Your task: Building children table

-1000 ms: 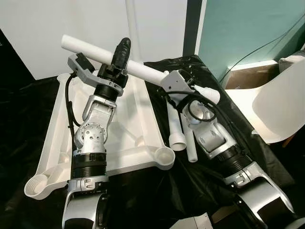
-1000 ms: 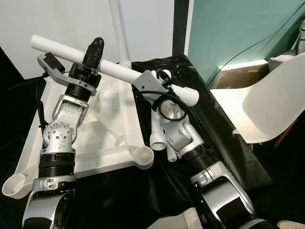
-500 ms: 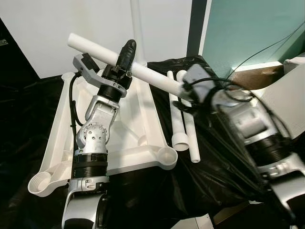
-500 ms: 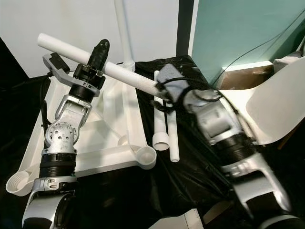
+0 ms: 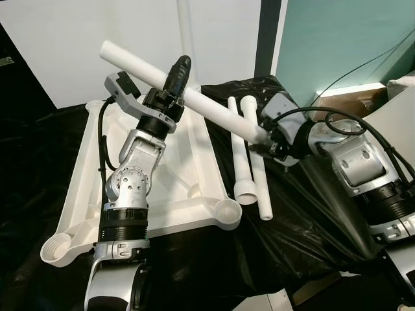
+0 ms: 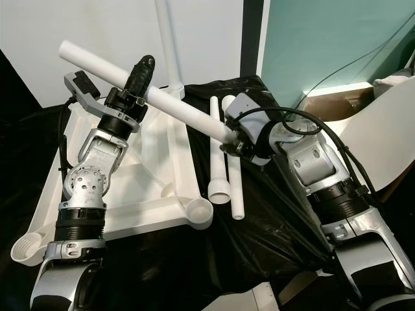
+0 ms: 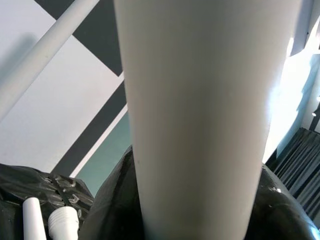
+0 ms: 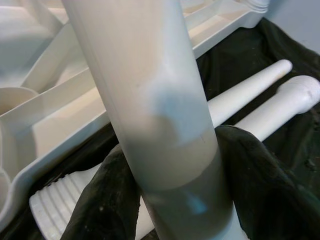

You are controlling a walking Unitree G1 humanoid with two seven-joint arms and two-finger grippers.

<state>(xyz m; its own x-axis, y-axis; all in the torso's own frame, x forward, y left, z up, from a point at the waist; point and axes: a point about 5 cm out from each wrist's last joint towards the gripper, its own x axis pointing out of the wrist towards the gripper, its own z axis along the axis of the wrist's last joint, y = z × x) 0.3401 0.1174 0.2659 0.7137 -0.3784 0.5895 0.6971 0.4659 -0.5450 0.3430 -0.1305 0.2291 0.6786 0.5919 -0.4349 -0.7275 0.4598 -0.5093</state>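
Clamped in the left gripper (image 5: 174, 87), black fingers shut around its upper half: a long white plastic table leg (image 5: 194, 102), smooth and round, held aloft and slanting down toward the robot's right. Closed on the lower end of that same tube, the right gripper (image 6: 232, 139), black pads (image 8: 112, 200) pressed on both sides in the wrist view. So, carried at two points, above the gap between tray and cloth.

Probably light, hollow and stiff; no sag between the two grips. Slick surface, likely to twist or slide if squeezed weakly; best held as now, well apart along the shaft, leaving the threaded end free for screwing in.

Left arm raised nearly upright from the elbow, wrist bent back under the tube. Right arm reaching in from the side, forearm angled across, wrist turned inward, cables looping over it.

Underneath, the upturned white plastic tabletop (image 5: 78, 188) with ribbed underside and round corner sockets (image 5: 227, 212), lying on black cloth (image 5: 292, 214). Just beside its right edge, two more white legs (image 5: 249, 162) side by side on the cloth, one ending in a ridged, wider collar. Further right, a white chair seat (image 6: 382, 139).
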